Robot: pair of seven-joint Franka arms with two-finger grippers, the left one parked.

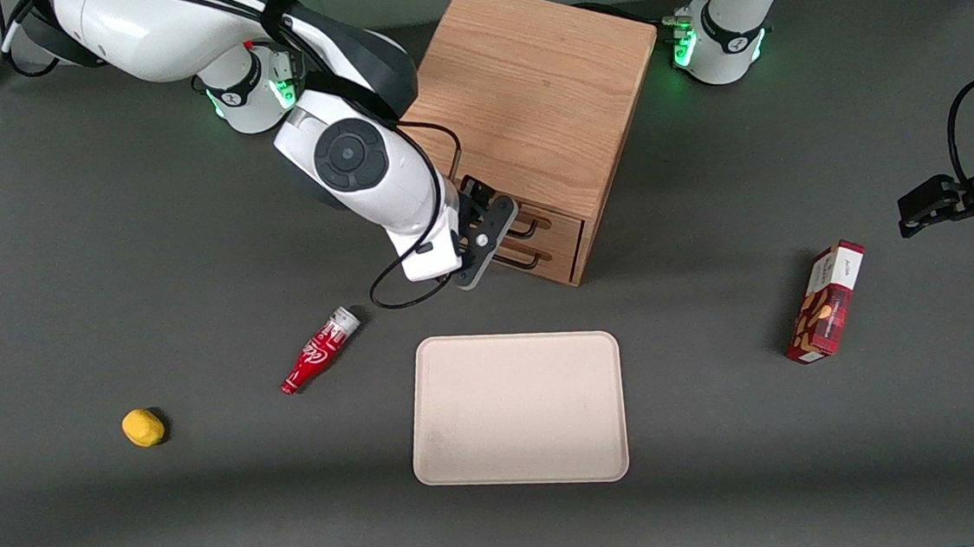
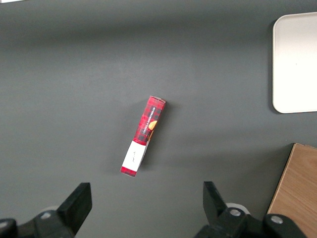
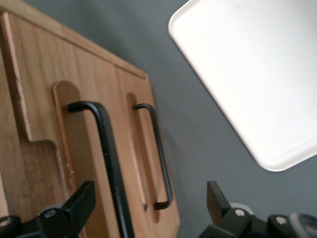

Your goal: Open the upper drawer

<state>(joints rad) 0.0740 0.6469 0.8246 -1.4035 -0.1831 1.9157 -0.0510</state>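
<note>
The light oak cabinet [image 1: 529,87] stands at the back of the table. The upper drawer [image 1: 554,219] looks shut; its front [image 3: 86,163] carries a thin black wire handle [image 3: 106,158]. The bottom drawer [image 1: 551,260] sits below it with its own black handle [image 3: 159,153]. My right gripper [image 1: 491,237] is right in front of the drawer fronts, level with the handles. In the right wrist view the gripper [image 3: 148,208] is open. Both handles lie between its black fingers [image 3: 81,201], the upper one close to one finger. It touches nothing that I can see.
A beige tray [image 1: 517,408] lies nearer the front camera than the cabinet; it also shows in the right wrist view [image 3: 257,74]. A red bottle [image 1: 319,350] and a yellow lump [image 1: 143,427] lie toward the working arm's end. A red box [image 1: 826,301] lies toward the parked arm's end.
</note>
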